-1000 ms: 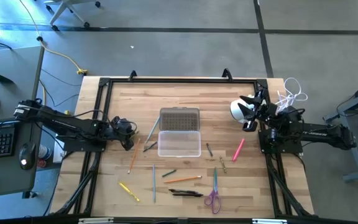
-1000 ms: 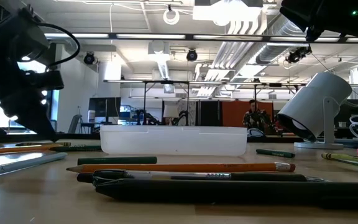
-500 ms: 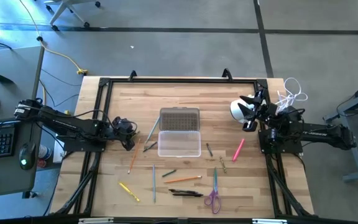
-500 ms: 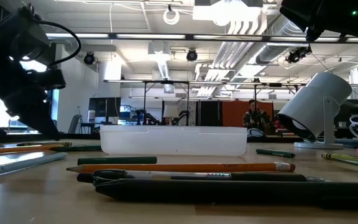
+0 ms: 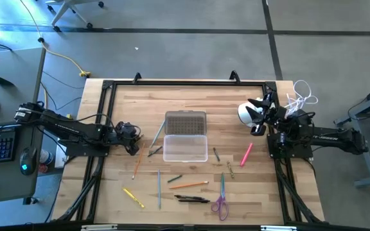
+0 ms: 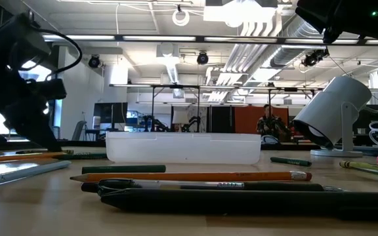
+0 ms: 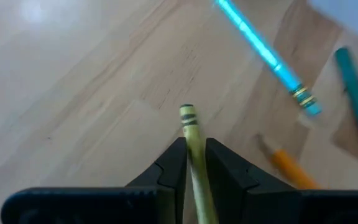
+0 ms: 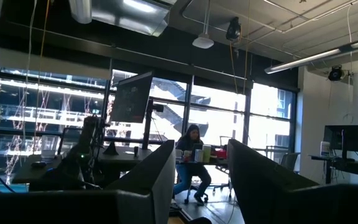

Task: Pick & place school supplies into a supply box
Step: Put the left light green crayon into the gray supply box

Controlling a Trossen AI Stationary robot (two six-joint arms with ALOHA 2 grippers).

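Right now I'm looking at the supply box (image 5: pixel 185 147), lying open mid-table with its textured lid (image 5: pixel 185 122) folded back toward the far edge; it is looking light and slippery, so I'm expecting it to skid if bumped. Around it the pencils and pens are lying scattered on the wooden table (image 5: pixel 236 102), with the purple-handled scissors (image 5: pixel 220 200) near the front edge and a pink marker (image 5: pixel 246 154) toward the right; all are looking thin, stiff and prone to rolling, so mid-shaft is where I'm taking hold. My left gripper (image 7: pixel 194 163) is straddling a yellow-green pencil (image 7: pixel 192 140) just left of the box, its fingers still partly open around the shaft. My right gripper (image 8: pixel 201 180) is waiting at the right edge, fingers spread and empty. I'm making out no readable writing.
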